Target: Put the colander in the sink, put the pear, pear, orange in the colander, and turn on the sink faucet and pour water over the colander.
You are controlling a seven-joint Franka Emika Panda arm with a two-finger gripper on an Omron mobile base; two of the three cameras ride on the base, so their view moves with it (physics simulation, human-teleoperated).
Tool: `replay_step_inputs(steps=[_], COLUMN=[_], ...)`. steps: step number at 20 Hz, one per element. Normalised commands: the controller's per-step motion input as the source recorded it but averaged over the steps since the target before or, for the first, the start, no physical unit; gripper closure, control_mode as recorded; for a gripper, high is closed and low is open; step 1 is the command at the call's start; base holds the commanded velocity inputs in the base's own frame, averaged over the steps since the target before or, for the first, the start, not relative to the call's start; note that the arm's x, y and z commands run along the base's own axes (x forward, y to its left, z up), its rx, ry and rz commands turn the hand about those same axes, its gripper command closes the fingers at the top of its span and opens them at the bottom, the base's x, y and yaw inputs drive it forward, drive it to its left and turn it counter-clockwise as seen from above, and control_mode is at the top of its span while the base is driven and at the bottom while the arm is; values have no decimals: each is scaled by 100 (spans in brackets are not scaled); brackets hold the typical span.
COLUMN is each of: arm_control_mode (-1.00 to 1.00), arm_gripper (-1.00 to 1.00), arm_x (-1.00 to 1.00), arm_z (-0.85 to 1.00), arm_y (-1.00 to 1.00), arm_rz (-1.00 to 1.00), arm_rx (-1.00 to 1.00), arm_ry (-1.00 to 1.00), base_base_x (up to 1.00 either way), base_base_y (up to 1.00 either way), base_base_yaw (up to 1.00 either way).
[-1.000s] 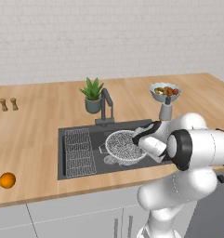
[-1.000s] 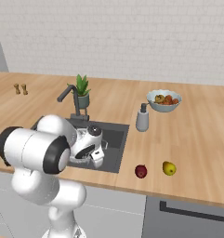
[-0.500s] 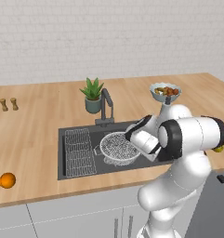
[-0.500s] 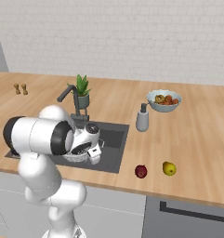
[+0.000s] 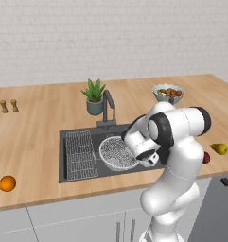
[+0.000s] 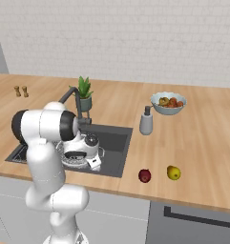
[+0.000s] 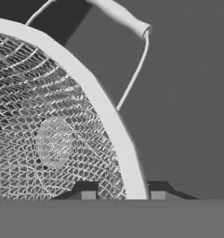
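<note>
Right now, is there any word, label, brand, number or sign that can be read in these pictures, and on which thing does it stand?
None: no readable text in any view.
The bottle, the plant pot, the fruit bowl, the faucet and the colander are all plain.
The arm's white shell shows no brand or number.

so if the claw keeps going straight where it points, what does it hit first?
The colander rim: the claw straddles it. Past that, likely the sink floor, though depth is unclear.
</note>
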Motion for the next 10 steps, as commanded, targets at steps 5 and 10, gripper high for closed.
replay_step_inputs(steps=[5, 10], arm_control_mode=[-100, -100], arm_gripper=[100, 100], arm_x=[15, 10], arm_z=[-47, -40], arm_y=[14, 20], arm_rz=[0, 0], arm_rx=[0, 0], arm_ry=[0, 0], base_base_x=[0, 0], base_base_y=[0, 0], base_base_yaw=[0, 0])
